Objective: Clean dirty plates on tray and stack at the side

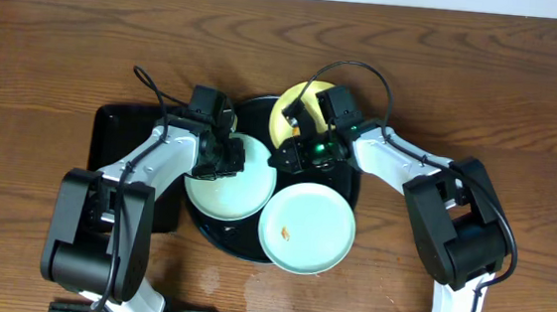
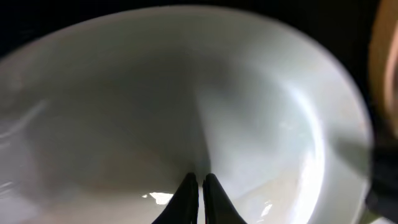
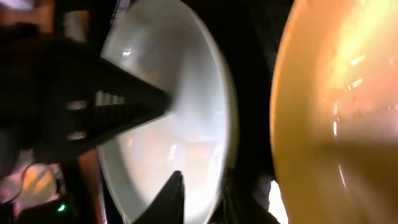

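Left claw (image 2: 200,182), tips nearly together, resting inside mint plate (image 2: 261,93)

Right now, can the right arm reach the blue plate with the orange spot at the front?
Probably yes. That plate lies uncovered at the front edge of the tray, and the right gripper hovers just behind it with nothing between them.

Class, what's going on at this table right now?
Both arms work over the round black tray, which holds all three plates. The left gripper, fingers nearly together, points into the left mint plate. The right gripper is open at that plate's edge, beside the yellow plate. The front mint plate shows an orange smear; nothing is stacked yet.
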Robot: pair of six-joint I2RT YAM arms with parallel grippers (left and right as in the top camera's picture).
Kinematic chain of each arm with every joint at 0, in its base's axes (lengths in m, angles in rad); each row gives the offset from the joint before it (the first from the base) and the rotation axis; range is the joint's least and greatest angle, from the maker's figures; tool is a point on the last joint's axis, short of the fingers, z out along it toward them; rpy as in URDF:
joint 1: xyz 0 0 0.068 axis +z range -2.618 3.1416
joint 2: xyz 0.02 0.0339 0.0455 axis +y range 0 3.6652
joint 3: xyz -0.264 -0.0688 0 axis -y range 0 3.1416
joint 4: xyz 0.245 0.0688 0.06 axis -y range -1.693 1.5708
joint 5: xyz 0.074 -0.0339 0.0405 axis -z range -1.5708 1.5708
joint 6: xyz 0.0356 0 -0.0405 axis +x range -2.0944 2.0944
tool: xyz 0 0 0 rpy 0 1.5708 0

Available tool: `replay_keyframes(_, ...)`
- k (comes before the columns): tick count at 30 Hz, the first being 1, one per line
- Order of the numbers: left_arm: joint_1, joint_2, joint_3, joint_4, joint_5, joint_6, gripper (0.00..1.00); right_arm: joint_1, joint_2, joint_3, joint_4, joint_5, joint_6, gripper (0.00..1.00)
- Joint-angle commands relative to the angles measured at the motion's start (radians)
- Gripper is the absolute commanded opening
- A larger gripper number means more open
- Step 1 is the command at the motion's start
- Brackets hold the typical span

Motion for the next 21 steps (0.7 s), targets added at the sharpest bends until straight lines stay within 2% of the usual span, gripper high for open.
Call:
replay_keyframes(1,-0.001,0.039,-0.019,-0.005,-0.032,0.007,0.08,0.029,-0.002,0.013,0.026,-0.222,-0.064,0.21)
replay_keyframes(4,-0.001,0.039,-0.019,-0.005,-0.032,0.007,0.08,0.029,-0.002,0.013,0.029,-0.217,-0.063,0.22)
replay_keyframes(6,-0.001,0.039,-0.019,-0.005,-0.032,0.007,0.08,0.029,-0.002,0.013,0.013,-0.153,-0.03,0.25)
replay_keyframes(11,0.003,0.016,0.0,-0.049,-0.032,0.008,0.08,0.029,-0.002,0.013,-0.051,-0.01,0.025,0.24)
replay_keyframes(15,0.029,-0.06,0.05,-0.133,-0.034,0.019,0.08,0.029,-0.002,0.013,-0.054,0.023,0.043,0.23)
replay_keyframes(18,0.053,-0.142,0.058,-0.173,-0.041,0.018,0.09,0.031,-0.002,0.013,-0.089,0.121,0.088,0.22)
replay_keyframes(21,0.075,-0.214,0.058,-0.227,-0.129,0.018,0.14,0.03,-0.002,0.013,-0.118,0.173,0.096,0.2)
